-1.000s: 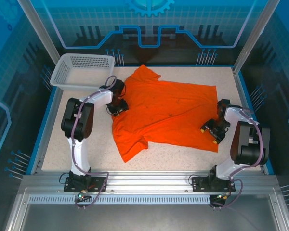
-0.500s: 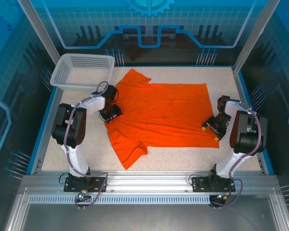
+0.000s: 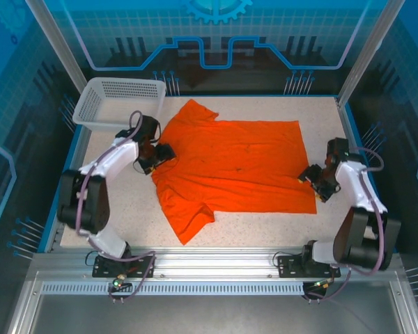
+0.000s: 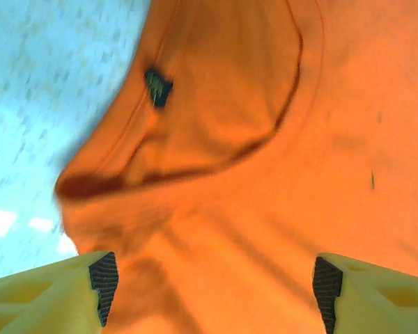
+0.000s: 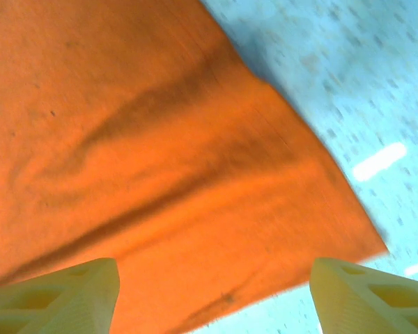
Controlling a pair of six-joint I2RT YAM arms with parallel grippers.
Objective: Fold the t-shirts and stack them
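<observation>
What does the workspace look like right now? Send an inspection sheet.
Surface: speckled white table.
Job's things: one orange t-shirt, spread flat, not yet folded.
Clutter: white mesh basket at the far left corner.
Grippers: left fingers open above the collar; right fingers open above a hem corner; neither holds cloth.
Cables: cables looped along both arms.
Surroundings: blue see-through panels, metal frame.

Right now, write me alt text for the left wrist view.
An orange t-shirt lies on a pale speckled table, its neck opening and small dark label showing. The left end effector is open over the fabric, yellow fingers at the bottom corners.
</observation>
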